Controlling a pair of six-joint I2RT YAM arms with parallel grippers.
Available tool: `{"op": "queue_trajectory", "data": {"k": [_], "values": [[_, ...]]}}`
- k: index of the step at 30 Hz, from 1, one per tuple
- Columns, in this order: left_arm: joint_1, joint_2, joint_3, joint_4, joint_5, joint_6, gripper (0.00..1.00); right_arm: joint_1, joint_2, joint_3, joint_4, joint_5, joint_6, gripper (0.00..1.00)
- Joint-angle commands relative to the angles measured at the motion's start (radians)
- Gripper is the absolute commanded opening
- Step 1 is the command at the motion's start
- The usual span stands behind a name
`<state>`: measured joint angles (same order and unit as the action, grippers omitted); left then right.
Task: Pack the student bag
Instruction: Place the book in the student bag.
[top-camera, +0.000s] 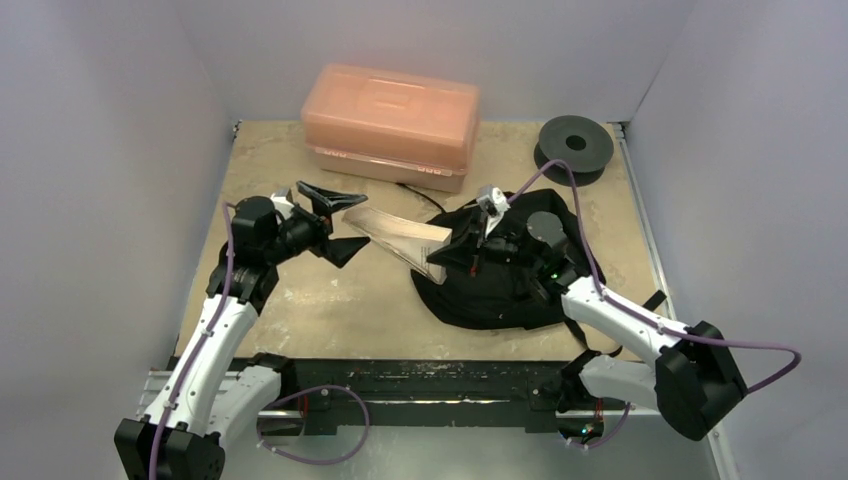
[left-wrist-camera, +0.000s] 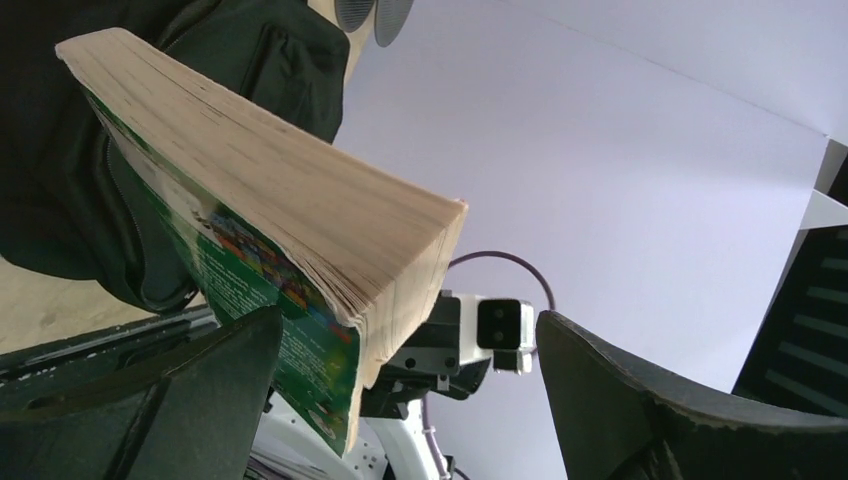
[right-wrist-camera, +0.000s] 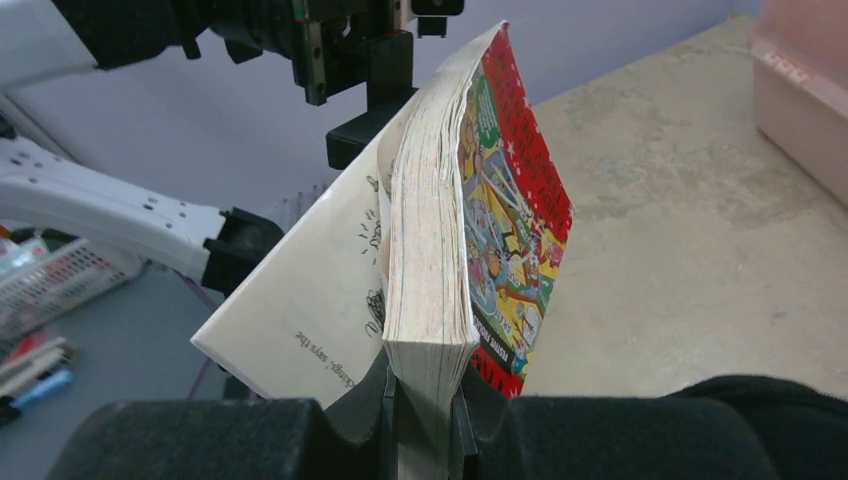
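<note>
white walls close in a scuffed beige tabletop (top-camera: 320, 310), with an orange-pink plastic box (top-camera: 390, 120) at the far edge and a black spool (top-camera: 575, 145) in the far right corner. the student bag (top-camera: 495, 295) lies right of centre, a slumped heap of black fabric. its opening is hard to make out under the right arm. the book (top-camera: 395, 235), a thick paperback with a bright cartoon cover and yellowed page edges, hangs above the table. its long axis runs from far left to near right, and its right end is over the bag's left edge. the right gripper (right-wrist-camera: 425, 405) sits above the bag, pinched tight on that end of the book. the left gripper (top-camera: 338, 222) stands spread wide around the book's left end and grips nothing. whether one finger brushes the cover i cannot tell. the bag lies under and to the right of the right gripper, so i judge that the right arm, being nearer, must draw the book lengthwise into the bag.
</note>
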<state>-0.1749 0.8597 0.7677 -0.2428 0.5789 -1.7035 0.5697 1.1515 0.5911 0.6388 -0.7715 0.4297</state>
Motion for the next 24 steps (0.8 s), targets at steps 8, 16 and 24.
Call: {"op": "queue_trajectory", "data": {"k": [8, 16, 24], "values": [[0.006, 0.025, 0.045, -0.180, 0.049, 0.200, 0.95, 0.248, -0.103, 0.166, -0.337, 0.288, -0.579, 0.00], [0.006, 0.015, -0.004, -0.121, 0.052, 0.213, 0.44, 0.341, -0.079, 0.196, -0.406, 0.487, -0.631, 0.22], [0.009, 0.037, 0.017, 0.011, -0.040, 0.302, 0.00, 0.343, -0.183, 0.037, -0.329, 0.747, -0.363, 0.82]]}}
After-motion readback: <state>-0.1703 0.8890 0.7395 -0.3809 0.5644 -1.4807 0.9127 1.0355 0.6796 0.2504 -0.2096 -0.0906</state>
